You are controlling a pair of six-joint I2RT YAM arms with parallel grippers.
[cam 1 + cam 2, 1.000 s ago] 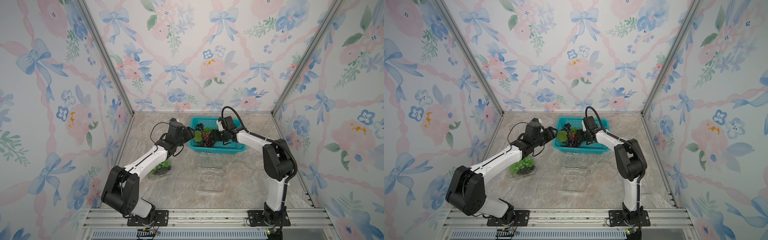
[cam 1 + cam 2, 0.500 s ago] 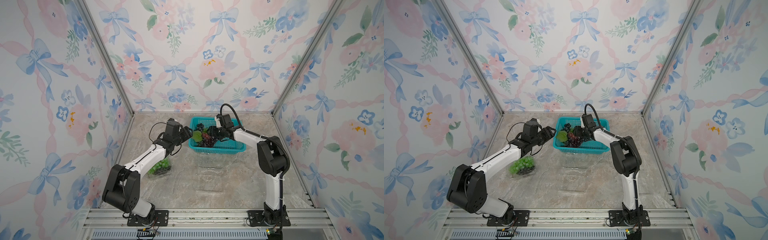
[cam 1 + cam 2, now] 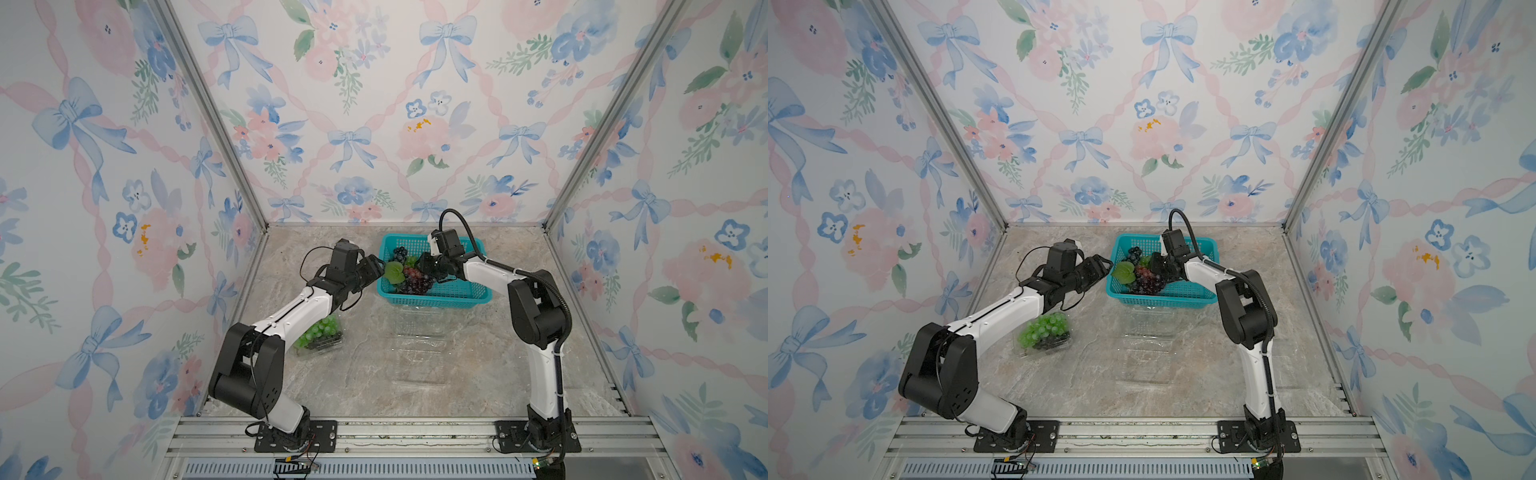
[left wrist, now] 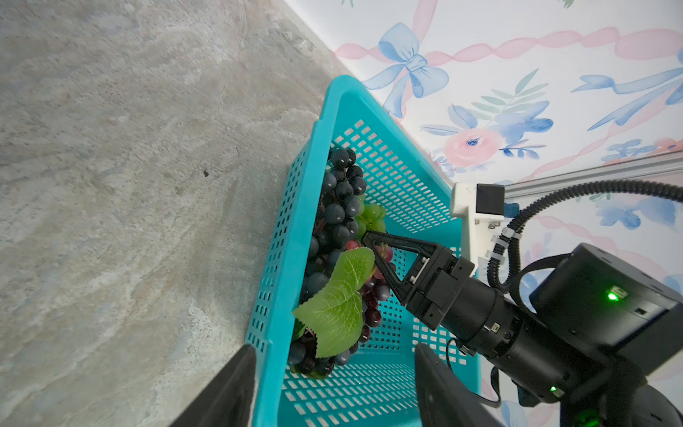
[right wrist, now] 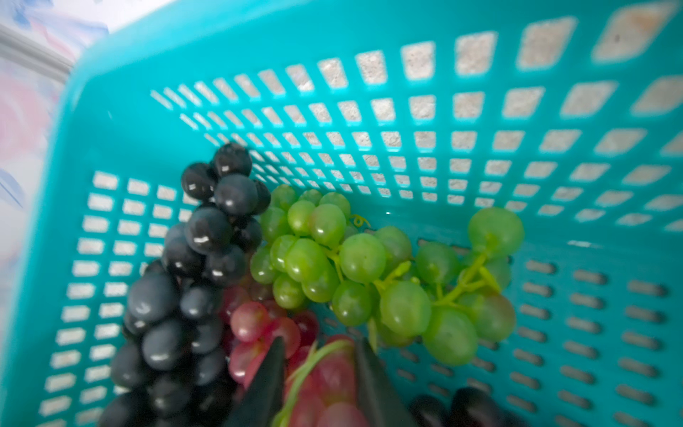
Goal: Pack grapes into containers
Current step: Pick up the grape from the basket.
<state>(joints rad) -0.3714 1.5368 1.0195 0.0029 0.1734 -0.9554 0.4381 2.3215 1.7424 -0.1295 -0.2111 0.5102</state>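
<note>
Crowding the red grapes (image 5: 255, 321) — dark bunch (image 5: 207, 229), green bunch (image 5: 362, 258), leaf (image 4: 340, 303).

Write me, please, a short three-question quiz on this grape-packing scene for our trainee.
1. True or false: the left gripper is open.
2. Which grapes sit between the fingers of the right gripper? A green, B red grapes, C black.
3. What holds the green grapes lying outside the basket?
Key: 1 true; 2 B; 3 the clear container.
</note>
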